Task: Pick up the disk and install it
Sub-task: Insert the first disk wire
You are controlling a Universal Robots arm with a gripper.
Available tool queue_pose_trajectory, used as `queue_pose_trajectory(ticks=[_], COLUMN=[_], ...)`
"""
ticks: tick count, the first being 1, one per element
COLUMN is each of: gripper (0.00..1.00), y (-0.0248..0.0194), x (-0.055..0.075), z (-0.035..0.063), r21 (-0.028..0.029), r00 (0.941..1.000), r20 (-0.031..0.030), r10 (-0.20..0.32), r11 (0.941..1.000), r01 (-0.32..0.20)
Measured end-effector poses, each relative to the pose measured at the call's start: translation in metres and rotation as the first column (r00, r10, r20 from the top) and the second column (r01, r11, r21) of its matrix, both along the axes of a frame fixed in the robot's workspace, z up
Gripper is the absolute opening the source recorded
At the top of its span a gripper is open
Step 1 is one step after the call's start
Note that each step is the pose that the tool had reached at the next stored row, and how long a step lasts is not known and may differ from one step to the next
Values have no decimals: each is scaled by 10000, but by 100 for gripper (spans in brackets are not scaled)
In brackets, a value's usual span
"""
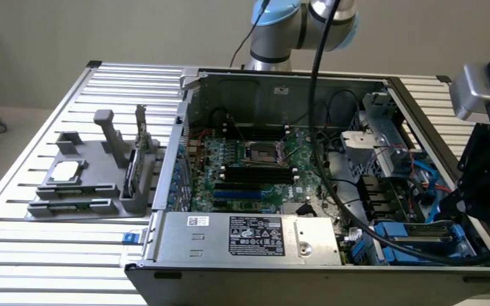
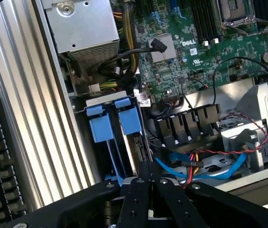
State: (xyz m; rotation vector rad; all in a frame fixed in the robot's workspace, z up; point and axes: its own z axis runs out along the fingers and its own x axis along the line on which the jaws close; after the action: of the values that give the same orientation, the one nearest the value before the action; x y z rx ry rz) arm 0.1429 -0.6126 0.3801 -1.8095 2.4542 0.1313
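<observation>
Beside the power-supply box, in the drive bay of the open computer case, the disk stands on edge between blue rails. The gripper hangs just past the disk from that box, fingers pressed together. Contact with the disk cannot be determined.
</observation>
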Motion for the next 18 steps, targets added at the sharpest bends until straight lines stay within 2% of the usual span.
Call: queue_pose_trajectory(ticks=[4,9,13,18], gripper=[11,11,11,11], y=[0,0,0,0], x=[0,0,0,0], z=[-1,0,-1,0], r21=[1,1,1,1], r00=[9974,9870,9730,9478], r20=[0,0,0,0], r10=[-726,-1608,-2309,-3189], r11=[9974,9870,9730,9478], r01=[726,1608,2309,3189])
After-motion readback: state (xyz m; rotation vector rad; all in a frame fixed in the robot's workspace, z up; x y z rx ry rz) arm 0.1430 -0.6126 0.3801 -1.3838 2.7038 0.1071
